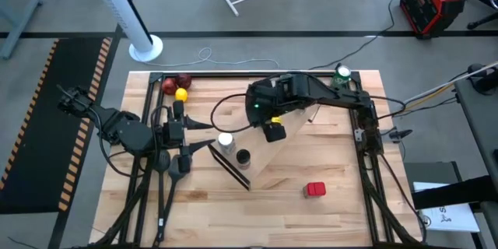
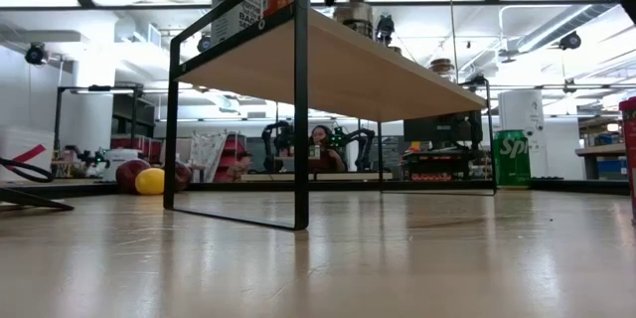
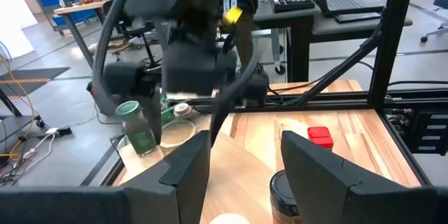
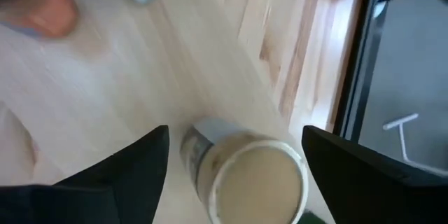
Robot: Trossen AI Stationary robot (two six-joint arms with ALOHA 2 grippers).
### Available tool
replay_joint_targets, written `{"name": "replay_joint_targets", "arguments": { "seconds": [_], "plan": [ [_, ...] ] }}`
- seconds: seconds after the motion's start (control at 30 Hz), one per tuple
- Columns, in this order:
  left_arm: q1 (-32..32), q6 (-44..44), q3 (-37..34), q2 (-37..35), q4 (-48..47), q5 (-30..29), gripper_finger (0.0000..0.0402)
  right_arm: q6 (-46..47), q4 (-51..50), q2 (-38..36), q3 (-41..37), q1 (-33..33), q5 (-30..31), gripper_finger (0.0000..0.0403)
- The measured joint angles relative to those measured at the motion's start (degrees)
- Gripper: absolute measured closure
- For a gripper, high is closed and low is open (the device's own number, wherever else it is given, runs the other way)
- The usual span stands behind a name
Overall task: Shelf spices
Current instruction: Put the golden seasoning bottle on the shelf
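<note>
The left gripper (image 1: 204, 147) is half open, holding nothing, two jars just ahead on the shelf (image 1: 272, 154): one white-topped jar (image 1: 226, 140), one black-topped jar (image 1: 243, 156). The right gripper (image 1: 274, 131) spreads wide over a tan-topped jar (image 4: 257, 180). One red block (image 1: 314, 190) sits well apart.

The shelf (image 1: 264, 152) stands mid-table with two jars (image 1: 226, 142) on its left end, a red block (image 1: 314, 190) on the table to its right near the front, fruit (image 1: 176, 87) at the back left corner.
</note>
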Motion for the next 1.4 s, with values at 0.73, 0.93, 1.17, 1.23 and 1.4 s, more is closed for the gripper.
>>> {"name": "replay_joint_targets", "arguments": {
  "seconds": [0.73,0.93,1.17,1.23,1.4],
  "plan": [
    [0.0,-1.5,0.0,0.0,-0.7,0.0,0.0237,23.7,-5.9,-9.3,-1.2,1.7,10.2,0.0125],
    [0.0,-2.1,0.0,0.0,-1.7,0.0,0.0237,27.0,-5.8,-9.4,-7.2,1.7,6.8,0.0135],
    [0.0,-2.8,0.0,0.0,-2.3,0.0,0.0237,27.4,-4.6,-10.8,-16.4,1.7,2.5,0.0134],
    [0.0,-2.8,0.0,0.0,-2.3,0.0,0.0237,26.6,-3.5,-10.7,-18.4,1.7,2.4,0.0131],
    [0.0,-2.8,0.0,-0.1,-2.3,0.0,0.0237,23.3,1.1,-10.7,-20.9,1.7,2.5,0.0125]
  ]
}}
